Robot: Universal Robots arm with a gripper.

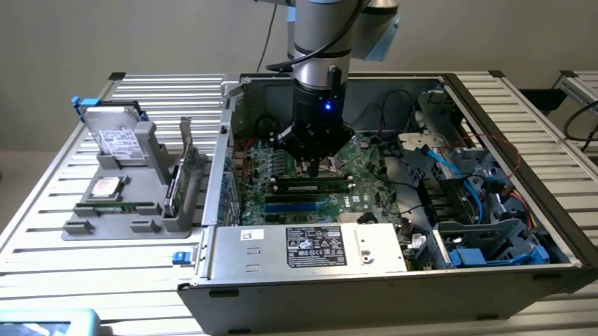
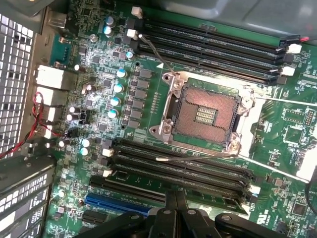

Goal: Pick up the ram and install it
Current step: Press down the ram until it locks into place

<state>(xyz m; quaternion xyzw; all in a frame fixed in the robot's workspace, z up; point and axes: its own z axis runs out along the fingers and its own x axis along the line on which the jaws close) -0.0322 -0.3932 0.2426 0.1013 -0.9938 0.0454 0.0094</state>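
The ram (image 1: 313,186) is a slim green strip with dark chips. It lies lengthwise in a black slot on the motherboard (image 1: 365,157) inside the open computer case. My gripper (image 1: 313,169) hangs straight down over the middle of the strip, its tips at the strip's top edge. The jaws are shut with nothing between them. In the wrist view the closed black fingers (image 2: 171,203) point at the lower bank of black memory slots (image 2: 183,168), beside the bare processor socket (image 2: 203,114). What lies directly under the fingertips is hidden.
A grey holder (image 1: 103,224) on the slatted table at the exterior view's left carries a silver hard drive (image 1: 117,136), an upright expansion card (image 1: 187,161) and a thin green strip (image 1: 117,208). The power supply (image 1: 309,245), blue cables (image 1: 449,168) and drive cages (image 1: 486,238) crowd the case.
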